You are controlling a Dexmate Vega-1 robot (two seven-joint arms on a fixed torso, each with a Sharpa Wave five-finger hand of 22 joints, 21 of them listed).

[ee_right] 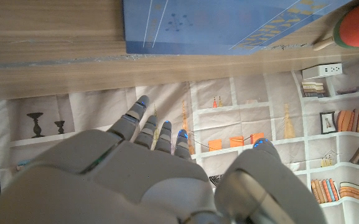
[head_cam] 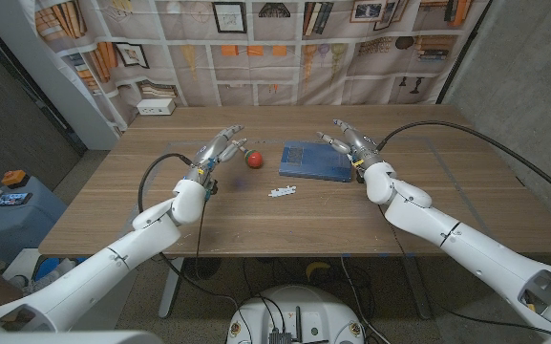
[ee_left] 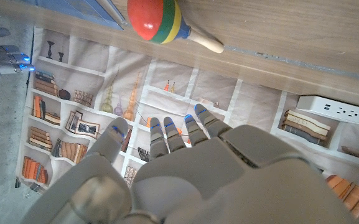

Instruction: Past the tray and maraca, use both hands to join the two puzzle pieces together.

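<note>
From the head camera I see my left hand (head_cam: 220,148) raised with fingers spread, holding nothing, just beside the red maraca (head_cam: 253,159). My right hand (head_cam: 348,139) hovers open and empty over the blue tray (head_cam: 313,161). The white puzzle pieces (head_cam: 284,191) lie on the wooden table (head_cam: 160,205) nearer me than the tray.

Left wrist camera: my fingers (ee_left: 167,134) reach out apart, the maraca (ee_left: 157,22) beyond them.

Right wrist camera: fingers (ee_right: 143,127) apart, the tray (ee_right: 229,22) beyond.
</note>
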